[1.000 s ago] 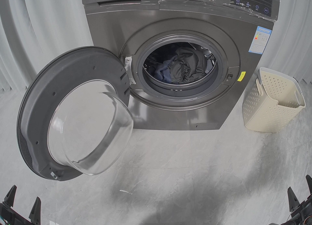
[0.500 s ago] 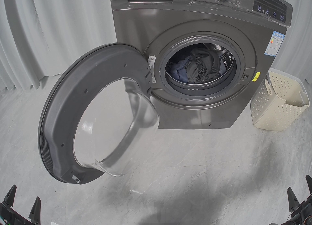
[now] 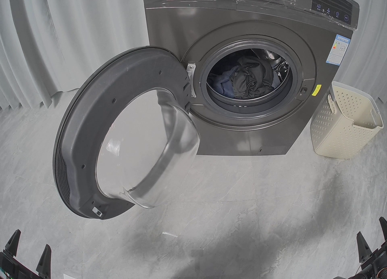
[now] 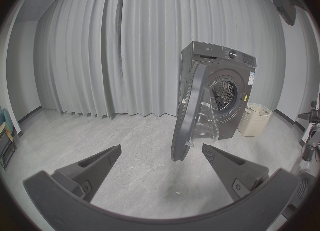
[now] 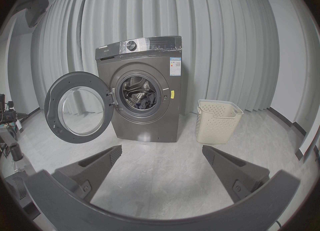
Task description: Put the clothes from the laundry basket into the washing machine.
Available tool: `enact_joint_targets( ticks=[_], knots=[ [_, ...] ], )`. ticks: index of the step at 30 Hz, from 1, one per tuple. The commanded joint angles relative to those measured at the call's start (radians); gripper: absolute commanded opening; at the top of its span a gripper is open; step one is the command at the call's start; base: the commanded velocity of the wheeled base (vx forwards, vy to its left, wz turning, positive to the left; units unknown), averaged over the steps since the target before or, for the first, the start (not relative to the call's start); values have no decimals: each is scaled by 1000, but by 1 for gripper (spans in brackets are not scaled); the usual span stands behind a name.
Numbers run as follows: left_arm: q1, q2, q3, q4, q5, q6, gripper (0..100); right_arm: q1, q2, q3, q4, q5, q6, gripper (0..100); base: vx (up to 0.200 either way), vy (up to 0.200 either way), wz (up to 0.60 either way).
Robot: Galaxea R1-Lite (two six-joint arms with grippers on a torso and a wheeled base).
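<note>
Much bare floor (image 3: 250,219) below door rim (image 3: 70,142)

Left end effector (image 4: 161,145), right end effector (image 5: 161,146): dk-grey wedge fingers (image 4: 96,166), screws (image 4: 87,187).

Curtain (image 3: 80,29): pleated, light grey, floor-length; spans the rear of the room. Floor (image 3: 250,211): pale grey marble-pattern tiles with thin seams and a faint sheen. Side wall (image 5: 286,58): plain white, meeting the curtain at the corner. Baseboard (image 5: 283,116): dark strip along the foot of the side wall. Ceiling (image 4: 36,4): light panels above the curtain head. Lighting: even, diffuse.
</note>
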Motion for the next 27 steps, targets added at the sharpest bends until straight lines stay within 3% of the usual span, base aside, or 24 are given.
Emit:
enact_joint_targets(
  ticks=[1, 10, 15, 19, 20, 21, 22, 27],
  knots=[
    [1, -10, 18, -2, 1, 7, 100, 0, 0, 18, 0, 1, 0, 100, 0, 0, 0],
    [1, -12, 16, -8, -4, 13, 100, 0, 0, 18, 0, -1, -2, 100, 0, 0, 0],
    [12, 45, -160, -55, -25, -13, 100, 0, 0, 18, 0, 2, -2, 100, 0, 0, 0],
    [-5, 300, -174, -63, -165, -5, 100, 0, 0, 16, 0, 2, -2, 100, 0, 0, 0],
    [-5, 318, -176, -66, -179, -4, 100, 0, 0, 18, 0, 2, -2, 100, 0, 0, 0],
    [-7, 404, -194, -92, -240, -7, 100, 0, 0, 18, 0, 2, -2, 100, 0, 0, 0],
    [-7, 459, -209, -120, -265, -7, 100, 0, 0, 18, 0, 2, -2, 100, 0, 0, 0],
    [-13, 708, -249, -273, -312, -8, 100, 0, 0, 18, 0, 2, 0, 100, 0, 0, 0]
  ],
)
